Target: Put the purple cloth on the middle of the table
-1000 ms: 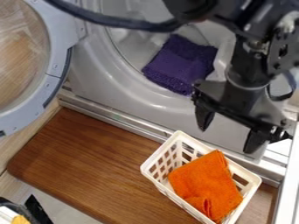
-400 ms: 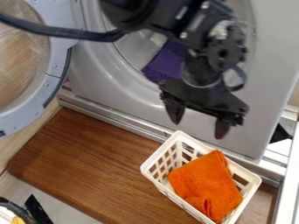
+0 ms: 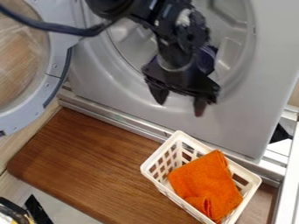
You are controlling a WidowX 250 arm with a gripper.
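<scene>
Claw [image 3: 180, 108] has shifted up and left in view, across the purple cloth [image 3: 208, 59]. Big grey machine [image 3: 271, 57] at the back, round opening facing front. Brown wooden desk [image 3: 93, 166] runs below it. Round door [image 3: 57, 72] swung open at left. White basket [image 3: 151, 165] sits at the desk's right part. Claw is open, fingers apart, nothing between them. Orange cloth [image 3: 204, 183] lies inside the basket. Purple cloth is at the machine's opening, mostly hidden behind the claw.
</scene>
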